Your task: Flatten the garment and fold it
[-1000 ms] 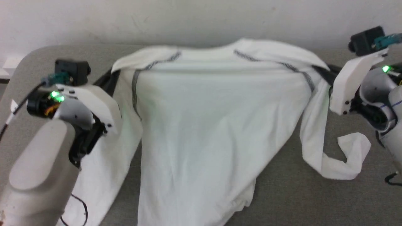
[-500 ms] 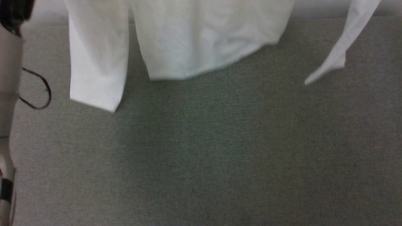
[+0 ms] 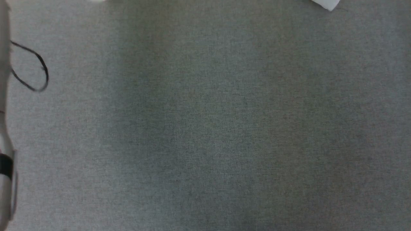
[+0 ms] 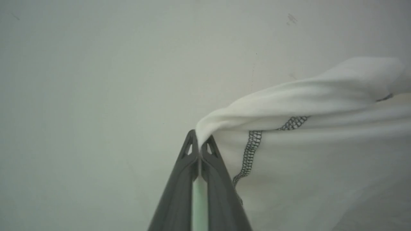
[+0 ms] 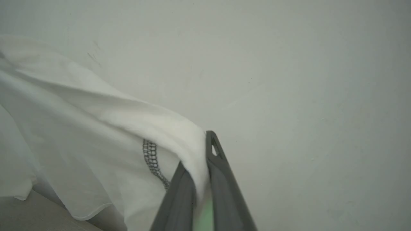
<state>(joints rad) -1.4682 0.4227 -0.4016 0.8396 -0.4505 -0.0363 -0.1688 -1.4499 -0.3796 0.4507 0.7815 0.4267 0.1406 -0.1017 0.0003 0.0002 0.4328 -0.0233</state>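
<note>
The garment (image 4: 308,106) is a thin white shirt with dark zigzag stitching. My left gripper (image 4: 199,141) is shut on a bunched shoulder fold of it, and the cloth stretches off to the right in the left wrist view. My right gripper (image 5: 205,150) is shut on the other shoulder of the garment (image 5: 96,128), which hangs down to the left in the right wrist view. In the head view, just a white tip of the garment (image 3: 324,4) pokes in at the top edge above the grey table (image 3: 205,128).
A pale wall (image 4: 96,80) stands behind both grippers. A black cable loop (image 3: 30,67) hangs beside my pale left forearm (image 3: 4,179) at the head view's left edge. The grey table edge (image 5: 32,215) shows below the hanging cloth.
The head view has tilted down over the bare table. The garment has gone up out of that view; only a tip of it remains at the top.
</note>
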